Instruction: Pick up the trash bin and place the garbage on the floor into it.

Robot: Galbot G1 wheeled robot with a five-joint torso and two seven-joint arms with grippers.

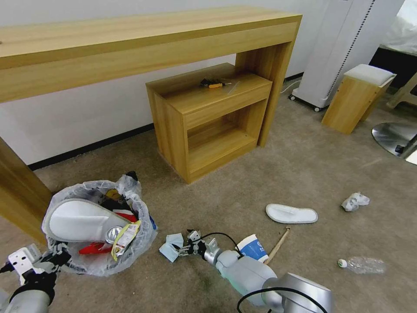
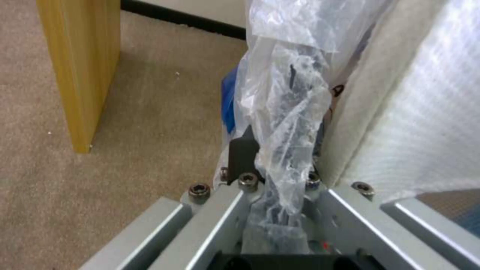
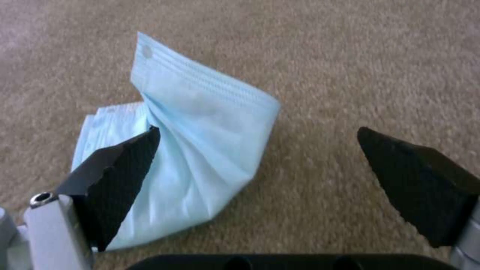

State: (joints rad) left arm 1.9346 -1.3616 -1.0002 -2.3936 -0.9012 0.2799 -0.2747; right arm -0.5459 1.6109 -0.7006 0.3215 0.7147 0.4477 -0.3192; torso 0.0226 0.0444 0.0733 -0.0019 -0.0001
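Low down, right pincer [image 3: 257,150] wide over pale blue face mask [image 3: 195,150], left pincer [image 2: 270,165] apparently gripping trash bin [image 1: 97,226] rim.

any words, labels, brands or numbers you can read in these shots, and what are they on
None can be read.
Paper cup, blue and white: print too small to make out.
Yellow-edged wrapper in the trash bin: dark print, blurred.
Bin's plastic bag: dark marks showing through, not legible.
Clear bottle: no label visible.
Pale blue face mask at the open right gripper: no print.
Slipper on the floor: plain white.
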